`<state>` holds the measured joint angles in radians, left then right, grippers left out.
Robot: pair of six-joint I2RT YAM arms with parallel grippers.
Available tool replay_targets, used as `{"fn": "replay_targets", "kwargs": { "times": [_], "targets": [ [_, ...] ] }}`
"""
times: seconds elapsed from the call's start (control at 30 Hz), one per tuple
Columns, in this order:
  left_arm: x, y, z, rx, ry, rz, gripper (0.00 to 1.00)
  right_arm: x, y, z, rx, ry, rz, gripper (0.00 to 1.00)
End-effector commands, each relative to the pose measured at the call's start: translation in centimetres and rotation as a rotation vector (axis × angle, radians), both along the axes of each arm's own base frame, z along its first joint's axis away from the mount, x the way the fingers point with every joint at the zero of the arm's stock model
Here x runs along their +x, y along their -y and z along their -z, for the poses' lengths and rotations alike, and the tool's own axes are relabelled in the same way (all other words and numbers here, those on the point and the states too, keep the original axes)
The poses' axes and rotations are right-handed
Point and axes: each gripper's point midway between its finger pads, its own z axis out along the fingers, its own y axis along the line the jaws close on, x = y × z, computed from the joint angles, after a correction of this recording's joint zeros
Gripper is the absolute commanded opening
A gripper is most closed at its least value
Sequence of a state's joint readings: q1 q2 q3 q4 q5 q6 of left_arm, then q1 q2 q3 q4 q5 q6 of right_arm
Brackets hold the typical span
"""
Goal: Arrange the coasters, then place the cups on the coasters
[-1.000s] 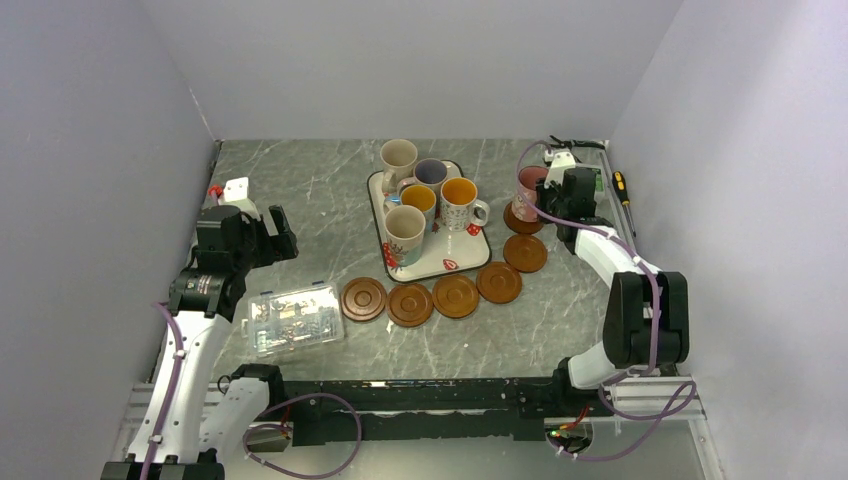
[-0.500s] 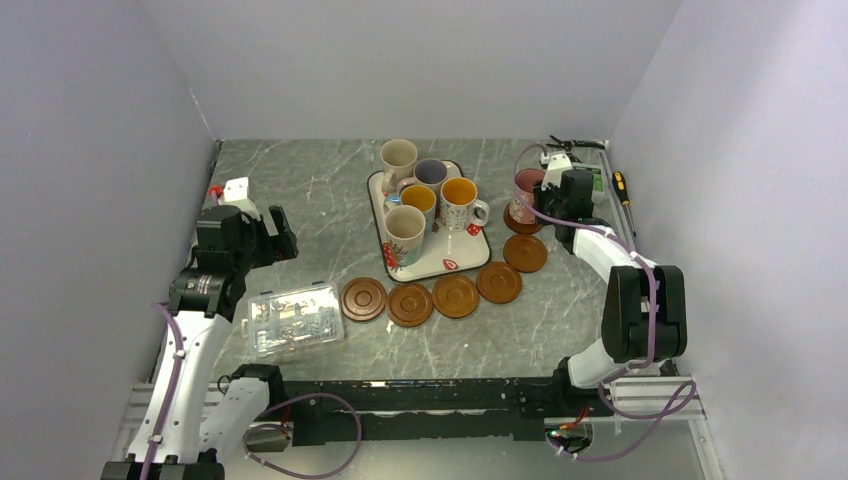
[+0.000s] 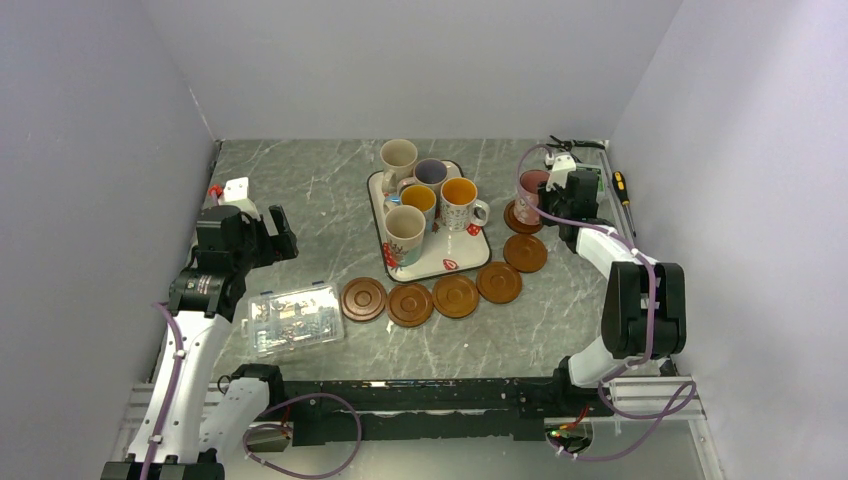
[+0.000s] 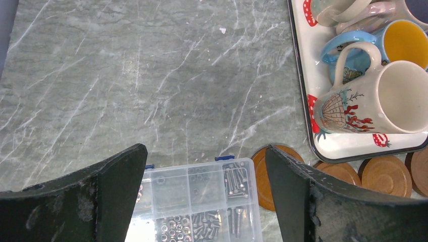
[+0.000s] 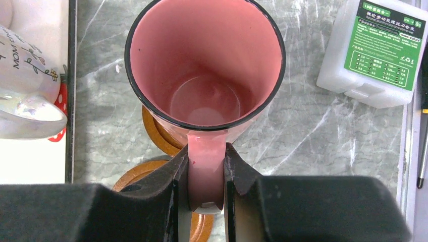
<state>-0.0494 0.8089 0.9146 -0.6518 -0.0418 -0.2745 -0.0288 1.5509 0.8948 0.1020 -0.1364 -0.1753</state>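
I looked down on a grey marble table [image 3: 300,180] between pale walls [image 3: 400,70]. The tray [image 3: 470,255] held five mugs [image 3: 459,195] and the clear box [image 3: 293,318] held screws. My right claw [image 5: 206,156] pinched the pink mug [image 5: 204,65] by its handle, over the far-right coaster [image 3: 522,222] — my left claw [image 4: 204,151] gaped empty.

The top view sits high behind both arm bases, facing forward and down over the whole tabletop [image 3: 300,190]; the left wrist view looks down from some height past the left gripper [image 4: 204,151], sharing the tray [image 4: 301,60] with the top view; the right wrist view hangs close above the pink mug [image 5: 204,65], which the top view shows far right.
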Motion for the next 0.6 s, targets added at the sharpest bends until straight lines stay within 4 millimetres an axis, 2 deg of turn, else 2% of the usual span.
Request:
{"fn": "replay_targets", "kwargs": {
  "times": [0.0, 0.43, 0.5, 0.57],
  "targets": [
    [0.4, 0.3, -1.3, -0.010, 0.054, 0.013, 0.94, 3.0, -0.5, -5.3, 0.001, 0.209, -0.054, 0.00],
    [0.3, 0.2, -1.3, -0.007, 0.051, 0.009, 0.94, 3.2, -0.9, -3.9, 0.016, 0.176, -0.071, 0.00],
    [0.3, 0.2, -1.3, -0.007, 0.052, 0.008, 0.94, 3.2, -0.9, -3.7, 0.019, 0.169, -0.066, 0.04],
    [0.3, 0.2, -1.4, -0.007, 0.054, 0.008, 0.94, 3.1, -0.8, -3.6, 0.021, 0.165, -0.055, 0.16]
  ]
}}
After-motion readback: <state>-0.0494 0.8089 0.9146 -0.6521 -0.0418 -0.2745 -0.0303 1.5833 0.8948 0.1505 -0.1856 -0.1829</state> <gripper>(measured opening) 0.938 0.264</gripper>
